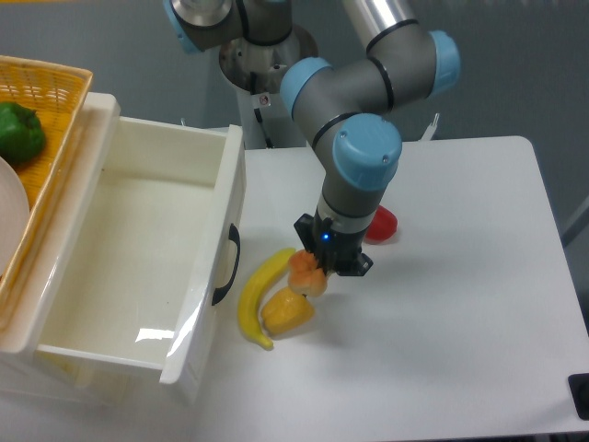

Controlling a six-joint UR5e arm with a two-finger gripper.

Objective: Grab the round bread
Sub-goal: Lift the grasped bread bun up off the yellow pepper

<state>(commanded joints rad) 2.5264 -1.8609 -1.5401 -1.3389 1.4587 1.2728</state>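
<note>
The arm reaches down from its base at the twelve o'clock edge of the view, its silver upper link slanting toward one o'clock before folding back at a grey elbow with blue caps. The wrist points straight down, ending in a blue-capped joint. Below it the gripper (317, 269) hangs black and compact, its fingers closed around the round bread (307, 274), carried well clear of the bench (460, 313).
</note>
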